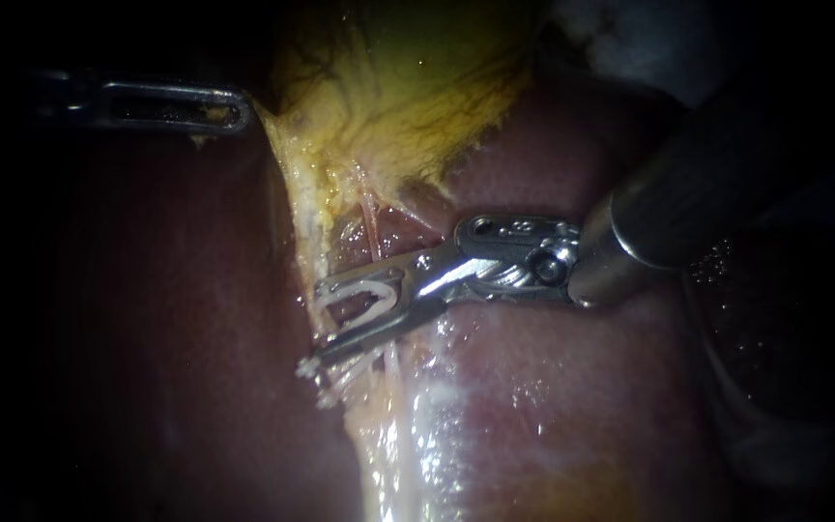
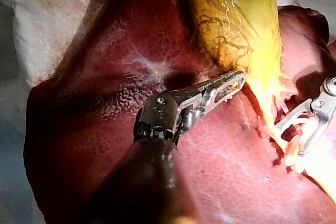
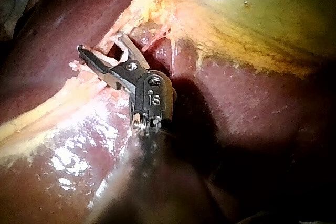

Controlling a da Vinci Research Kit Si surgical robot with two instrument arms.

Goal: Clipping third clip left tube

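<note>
**Q:** Which step is shown?

**A:** Placing the third clip. My right instrument (image 1: 319, 322) has its end effector spread yet pinching an open clip (image 1: 371, 295). The clip is set across the left tube (image 1: 306, 251), on the gallbladder side of the seated clips (image 1: 313, 369). My left instrument (image 1: 242, 108), its end effector pressed together on the edge of the gallbladder (image 1: 408, 87), holds that tissue taut.

**Q:** What does the next move call for?

**A:** In my judgement, both clip legs must pass beyond the tube, apart from the seated clips and off the liver (image 1: 553, 367), before I squeeze.
</note>
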